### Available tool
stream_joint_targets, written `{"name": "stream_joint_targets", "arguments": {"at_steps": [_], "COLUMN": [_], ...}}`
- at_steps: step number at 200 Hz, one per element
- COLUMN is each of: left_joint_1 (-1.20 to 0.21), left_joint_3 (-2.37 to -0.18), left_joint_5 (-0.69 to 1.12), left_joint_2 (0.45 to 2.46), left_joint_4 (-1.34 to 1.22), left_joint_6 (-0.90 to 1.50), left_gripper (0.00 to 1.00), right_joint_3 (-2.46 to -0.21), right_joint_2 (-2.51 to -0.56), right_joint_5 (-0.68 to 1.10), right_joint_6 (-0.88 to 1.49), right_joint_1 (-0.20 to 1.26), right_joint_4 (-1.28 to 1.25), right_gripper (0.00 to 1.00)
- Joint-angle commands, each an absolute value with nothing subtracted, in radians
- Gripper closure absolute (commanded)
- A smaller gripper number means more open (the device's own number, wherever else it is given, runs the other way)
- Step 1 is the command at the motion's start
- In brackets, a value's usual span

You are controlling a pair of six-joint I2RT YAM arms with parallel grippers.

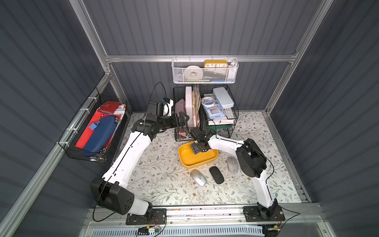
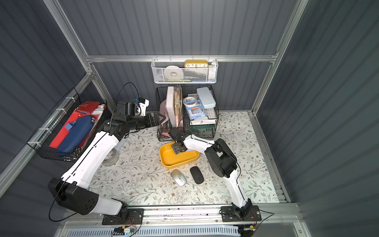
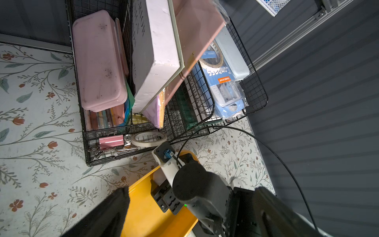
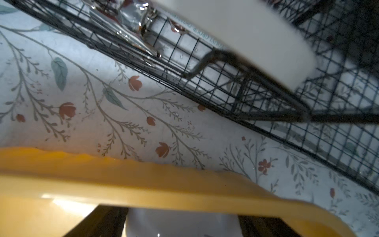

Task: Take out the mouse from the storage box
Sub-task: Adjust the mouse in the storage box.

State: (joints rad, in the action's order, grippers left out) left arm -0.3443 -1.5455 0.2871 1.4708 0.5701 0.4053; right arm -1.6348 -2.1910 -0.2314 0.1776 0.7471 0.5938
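Floral tabletop (image 1: 164, 184) — "Compass" pack (image 1: 214, 109); left claw (image 1: 185, 119) apart, right claw (image 1: 195, 150) astride mouse (image 4: 180, 223) in storage box (image 1: 190, 164), grip unclear

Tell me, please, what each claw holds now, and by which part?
The right claw appears to grip a white mouse inside the storage box, its fingers on the mouse's two sides. The left claw is open and holds nothing.

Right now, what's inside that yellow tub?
A white mouse lies in the storage box, clasped by the right gripper. The gripper covers most of it and part of the floor; the rest looks bare.
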Motion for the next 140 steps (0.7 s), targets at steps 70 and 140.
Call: {"name": "stream_joint_targets", "arguments": {"at_steps": [70, 140], "left_joint_1": [-0.339, -0.339], "left_joint_3": [-1.548, -1.546], "left_joint_5": [0.301, 0.28], "left_joint_2": [1.457, 1.427], "left_joint_4": [0.563, 0.581], "left_joint_6": [0.392, 0.385], "left_gripper": [0.01, 0.01], "right_joint_3": [-1.649, -1.676], "right_joint_2": [-2.09, -2.052], "right_joint_5": [0.071, -0.193], "right_joint_6": [0.246, 0.134], "right_joint_1": [0.837, 0.825], "right_joint_4": [0.737, 1.002], "right_gripper": [0.15, 0.12]}}
